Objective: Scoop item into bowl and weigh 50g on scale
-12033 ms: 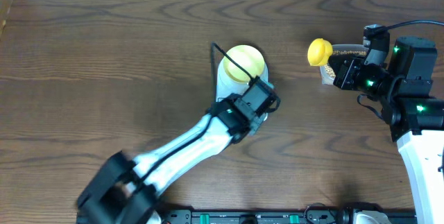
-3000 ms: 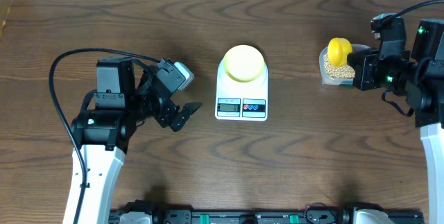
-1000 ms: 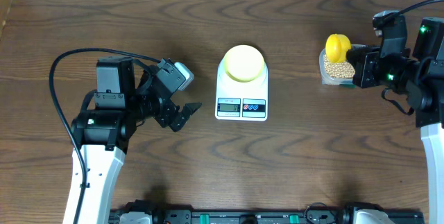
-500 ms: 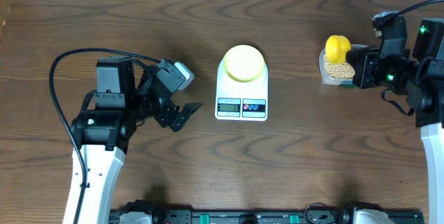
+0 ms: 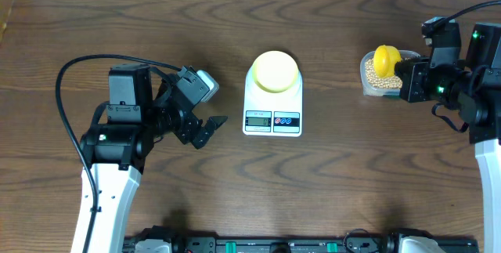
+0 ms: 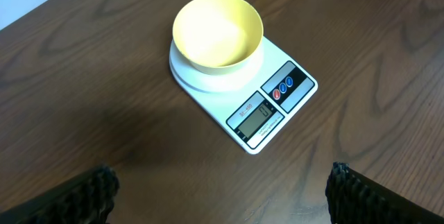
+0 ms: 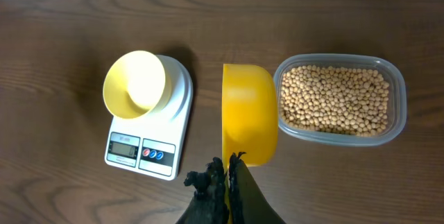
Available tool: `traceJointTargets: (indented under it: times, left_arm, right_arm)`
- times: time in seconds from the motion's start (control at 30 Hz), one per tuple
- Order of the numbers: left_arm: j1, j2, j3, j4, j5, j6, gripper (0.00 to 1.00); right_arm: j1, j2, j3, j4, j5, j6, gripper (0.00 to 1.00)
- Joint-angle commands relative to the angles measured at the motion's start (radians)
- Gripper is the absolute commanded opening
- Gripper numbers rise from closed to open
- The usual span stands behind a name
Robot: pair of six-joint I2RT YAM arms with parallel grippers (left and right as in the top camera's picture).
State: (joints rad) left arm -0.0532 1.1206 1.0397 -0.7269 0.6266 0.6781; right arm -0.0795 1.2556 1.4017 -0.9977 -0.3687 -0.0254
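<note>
The pale yellow-green bowl (image 5: 274, 71) stands empty on the white scale (image 5: 272, 121) at the table's middle. Tan beans (image 5: 381, 83) fill a clear tub (image 5: 365, 88) at the right. My right gripper (image 5: 405, 75) is shut on the handle of a yellow scoop (image 5: 385, 59), whose cup hangs over the tub's left part. The right wrist view has the scoop (image 7: 248, 120) turned on edge next to the beans (image 7: 333, 99), with the gripper (image 7: 227, 165) pinching its handle. My left gripper (image 5: 208, 128) is open left of the scale, holding nothing.
In the left wrist view the bowl (image 6: 217, 33) and scale (image 6: 277, 102) lie ahead of the open gripper (image 6: 222, 189), with bare wood between. A black cable (image 5: 94, 65) loops over the left arm. The table's far edge runs along the top.
The right gripper has carried the scoop a little to the right and up, further over the tub. The left arm has risen and drawn back from the bowl; the bowl and the scale have not moved.
</note>
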Motion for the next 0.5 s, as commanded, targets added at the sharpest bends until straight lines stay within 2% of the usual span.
traceJointTargets:
  times: [0.0,0.47]
  left_arm:
    - [0.003,0.004,-0.002,-0.002,0.013,0.006,0.98]
    - [0.003,0.004,-0.002,-0.002,0.013,0.006,0.98]
  right_arm:
    - [-0.005,0.0,0.019,0.009,0.005,0.013,0.01]
    - [-0.005,0.002,0.02,0.013,0.034,0.032,0.01]
